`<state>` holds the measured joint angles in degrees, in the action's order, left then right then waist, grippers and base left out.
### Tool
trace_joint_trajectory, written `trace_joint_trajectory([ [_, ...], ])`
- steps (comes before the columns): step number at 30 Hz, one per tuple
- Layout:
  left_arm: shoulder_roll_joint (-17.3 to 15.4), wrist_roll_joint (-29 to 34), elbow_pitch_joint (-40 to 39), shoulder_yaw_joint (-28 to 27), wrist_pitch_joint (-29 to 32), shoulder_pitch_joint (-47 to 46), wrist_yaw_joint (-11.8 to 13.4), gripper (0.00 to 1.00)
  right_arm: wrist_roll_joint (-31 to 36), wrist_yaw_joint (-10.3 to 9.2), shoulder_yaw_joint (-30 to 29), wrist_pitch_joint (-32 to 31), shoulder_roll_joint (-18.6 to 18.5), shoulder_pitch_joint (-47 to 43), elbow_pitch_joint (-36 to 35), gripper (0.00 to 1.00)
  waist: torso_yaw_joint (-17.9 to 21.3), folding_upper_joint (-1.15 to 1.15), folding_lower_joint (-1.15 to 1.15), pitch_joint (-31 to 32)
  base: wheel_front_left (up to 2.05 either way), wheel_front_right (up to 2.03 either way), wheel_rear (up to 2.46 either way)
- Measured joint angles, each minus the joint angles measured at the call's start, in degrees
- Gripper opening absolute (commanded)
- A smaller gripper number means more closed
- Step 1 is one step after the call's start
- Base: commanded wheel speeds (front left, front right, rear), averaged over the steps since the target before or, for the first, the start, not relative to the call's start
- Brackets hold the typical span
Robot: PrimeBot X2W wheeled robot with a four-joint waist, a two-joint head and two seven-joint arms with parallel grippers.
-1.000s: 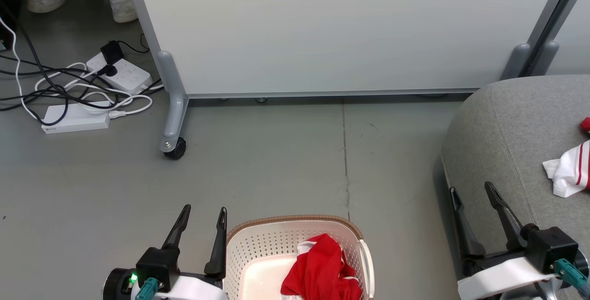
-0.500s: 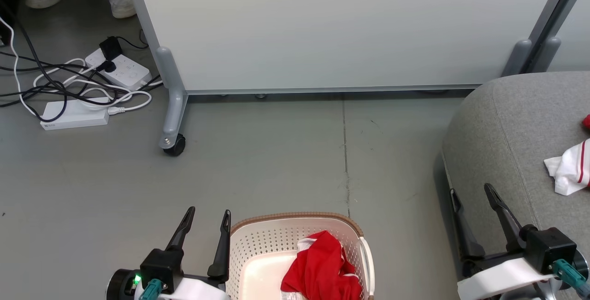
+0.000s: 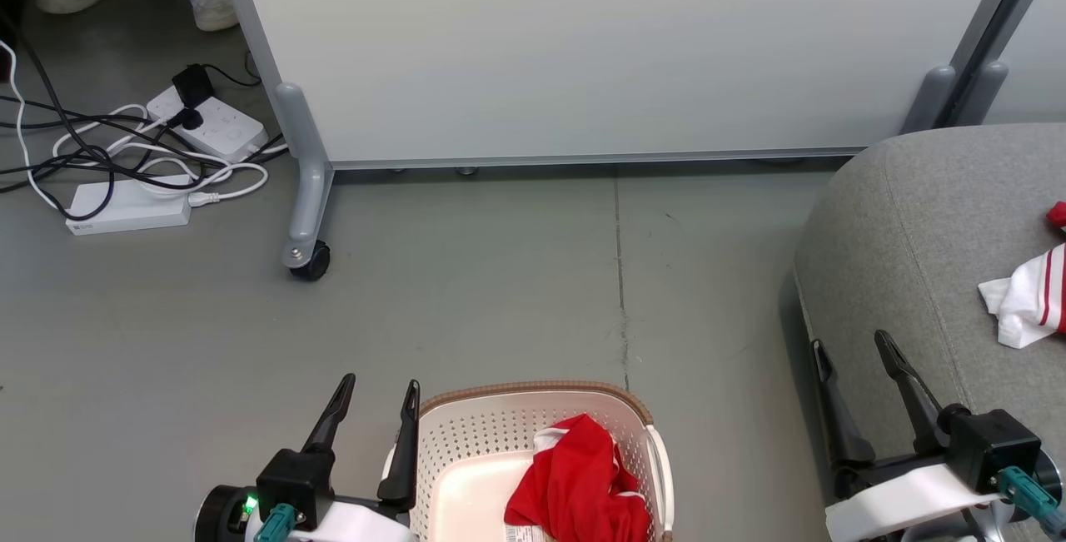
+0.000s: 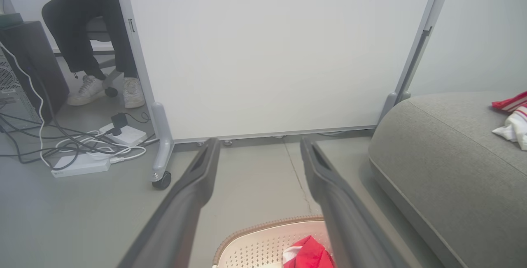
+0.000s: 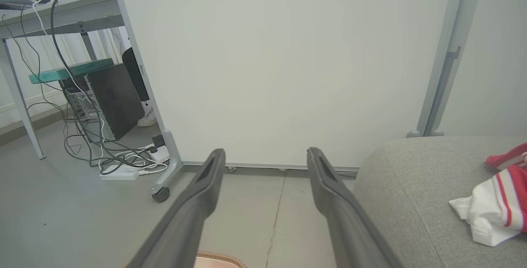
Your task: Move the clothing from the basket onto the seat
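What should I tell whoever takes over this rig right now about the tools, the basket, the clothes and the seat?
Left tool: open, empty, by the left rim of the basket.
Right tool: open, empty, at the near edge of the seat.
Done: one striped garment lies on the seat, mostly cut off at the picture's right edge.
Left: the red garment sits bunched in the basket's right half. Probably next: grasp it, lift it out and lay it on the seat.
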<state>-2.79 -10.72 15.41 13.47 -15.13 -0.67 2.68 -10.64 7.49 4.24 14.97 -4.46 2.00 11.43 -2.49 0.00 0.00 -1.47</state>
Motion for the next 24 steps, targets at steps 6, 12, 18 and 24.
trace_joint_trajectory([
  [6, 0.0, 0.0, 0.0, 0.2, 0.0, -0.2, 0.1, 1.0, 0.1, 0.0, 0.1, 0.0, 0.0, 0.2, -0.1, 1.0, 0.2, 0.0, 0.0, -0.7, 0.0, 0.0, 0.0],
  [12, 0.0, 0.0, 0.6, 1.2, 0.0, -1.9, -0.6, 1.0, 0.8, 0.0, -0.6, 0.0, 0.0, 1.8, -0.9, 1.0, 0.8, 0.0, 0.0, -3.3, 0.0, 0.0, 0.0],
  [18, 0.0, 1.3, 1.8, 3.1, 0.0, -6.0, -1.6, 1.0, 1.8, 0.0, -2.3, 0.0, -0.7, 3.7, -1.5, 1.0, 1.8, 0.0, 0.0, -8.5, 0.0, 0.0, 0.0],
  [24, 0.0, 4.6, 5.3, 6.3, 0.0, -11.0, -3.7, 1.0, 2.6, 0.0, -3.9, 0.0, -0.8, 6.0, -2.4, 1.0, 3.5, 0.0, 0.0, -15.0, 0.0, 0.0, 0.0],
])
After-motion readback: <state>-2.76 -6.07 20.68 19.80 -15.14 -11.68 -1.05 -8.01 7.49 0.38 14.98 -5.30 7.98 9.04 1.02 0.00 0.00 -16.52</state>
